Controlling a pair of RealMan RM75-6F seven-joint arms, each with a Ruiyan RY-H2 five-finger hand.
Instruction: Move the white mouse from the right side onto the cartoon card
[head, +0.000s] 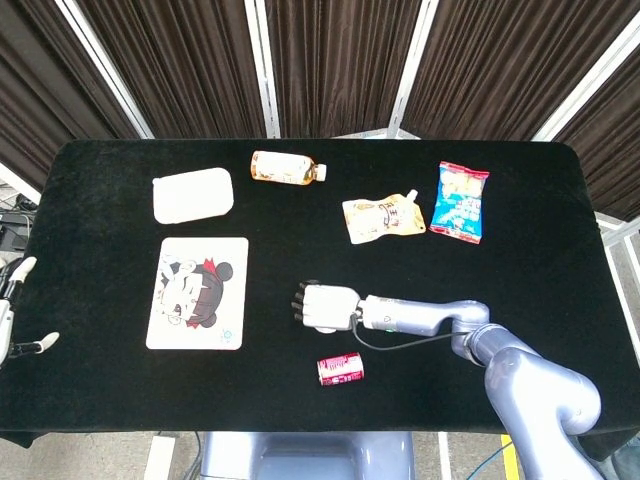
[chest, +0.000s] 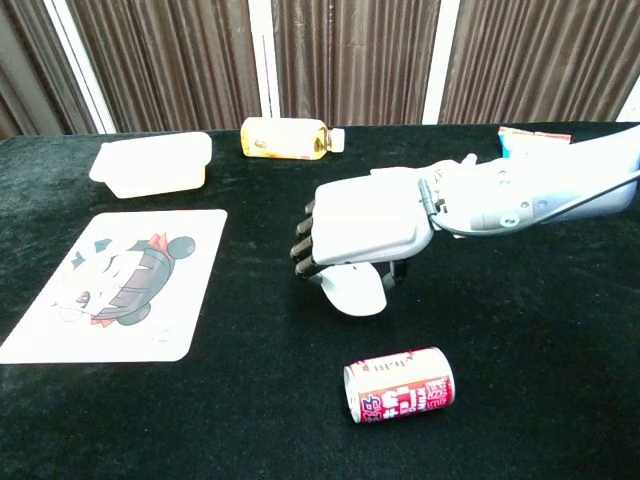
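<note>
Fingers of right hand (chest: 365, 232) curl over one white mouse (chest: 353, 290), letting go of it mid-table, between one cartoon card (head: 198, 292) and one red can (chest: 399, 385). Left hand (head: 8, 318) spread, empty, off table's left edge.

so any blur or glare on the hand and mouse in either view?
Head view: right hand sharp, mouse mostly hidden beneath it, no glare. Chest view: hand and mouse sharp, mouse evenly lit; can shows a soft sheen.
</note>
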